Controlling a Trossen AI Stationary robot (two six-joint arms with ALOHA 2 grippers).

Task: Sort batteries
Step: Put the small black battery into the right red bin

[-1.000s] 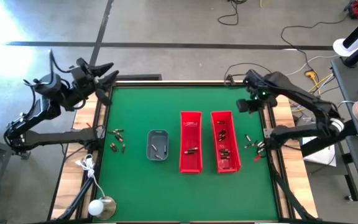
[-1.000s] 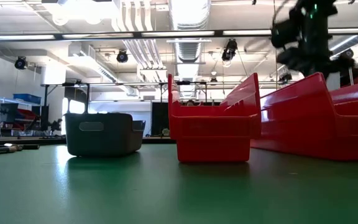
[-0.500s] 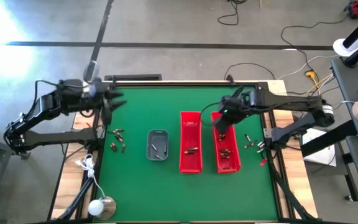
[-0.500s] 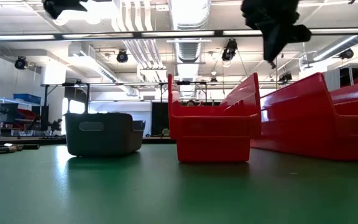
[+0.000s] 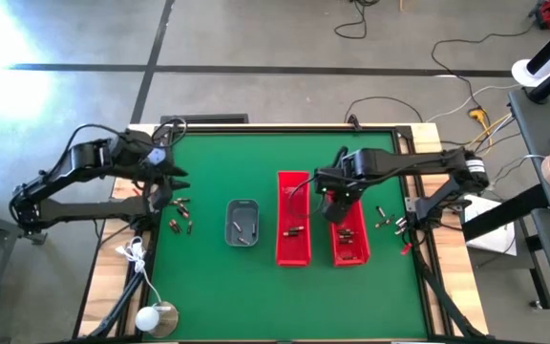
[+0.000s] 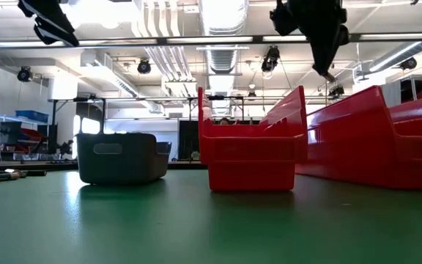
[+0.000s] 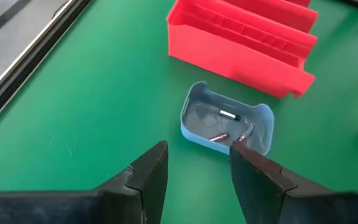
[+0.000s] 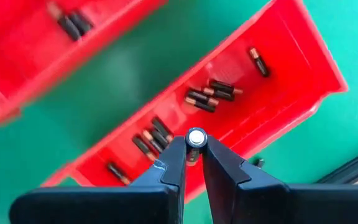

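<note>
My right gripper (image 5: 337, 199) hangs over the right red bin (image 5: 348, 250), shut on one battery (image 8: 196, 138) whose silvery end faces the wrist camera. Several dark and orange batteries (image 8: 210, 94) lie on this bin's floor. Two batteries (image 8: 73, 25) lie in the left red bin (image 5: 292, 250). My left gripper (image 7: 197, 163) is open, high over the table's left part and tipped toward the grey tray (image 7: 229, 121), which holds a few batteries (image 7: 229, 116). Loose batteries lie on the green mat at the left (image 5: 180, 204) and at the right (image 5: 386, 220). My right gripper pinches the battery between its two fingertips (image 8: 178, 155), which come from above and point down. The battery stands upright along the fingers, its silvery end (image 8: 196, 137) up. It is lifted clear, high above the right bin's floor (image 8: 166, 118).
The grey tray (image 5: 243, 222) stands left of the two red bins, which lie side by side at mid table. In the low view both grippers (image 6: 46, 18) (image 6: 327, 67) are well above the bins. Cables and a white round object (image 5: 149, 318) lie at the near left corner.
My right gripper has swung from the table's far right corner toward the left and near, ending over the right red bin, still shut. My left gripper has sunk and tipped from pointing outward to slanting down at the table, and has stayed open.
</note>
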